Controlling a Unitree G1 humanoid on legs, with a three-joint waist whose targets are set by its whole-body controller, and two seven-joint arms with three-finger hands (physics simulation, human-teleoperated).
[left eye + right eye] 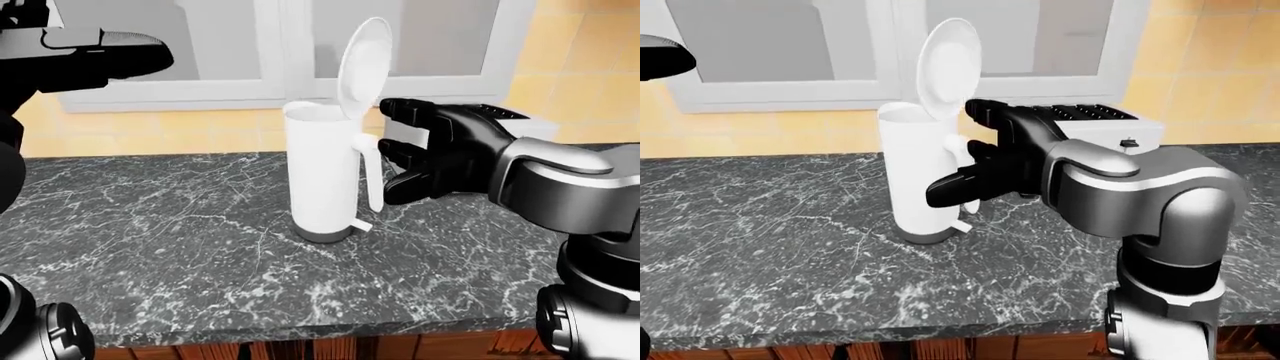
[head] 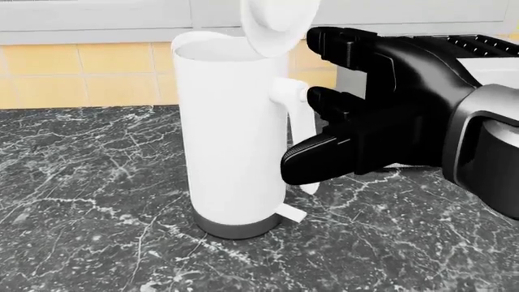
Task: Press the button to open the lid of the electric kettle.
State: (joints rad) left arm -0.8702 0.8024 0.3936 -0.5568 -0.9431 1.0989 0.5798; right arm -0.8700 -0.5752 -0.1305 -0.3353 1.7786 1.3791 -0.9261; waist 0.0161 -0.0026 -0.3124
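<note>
The tall white electric kettle [image 2: 231, 134] stands on the black marble counter [image 2: 81, 201], and its round lid [image 1: 362, 67] is swung up on its hinge, leaving the top open. My right hand [image 2: 318, 103] is just right of the kettle's handle [image 2: 302, 118]. Its black fingers [image 2: 341, 42] reach toward the handle's top, and the thumb [image 2: 312, 161] crosses the lower handle, hiding part of it. The fingers stand spread and close round nothing. My left hand [image 1: 100, 58] hangs high at the top left of the left-eye view, far from the kettle, with fingers stretched out.
A silver toaster [image 1: 1110, 124] sits behind my right hand against the yellow tiled wall [image 1: 580, 67]. A window [image 1: 790, 45] runs above the counter. The counter's near edge [image 1: 300, 334] crosses the bottom of the eye views, with wood cabinets under it.
</note>
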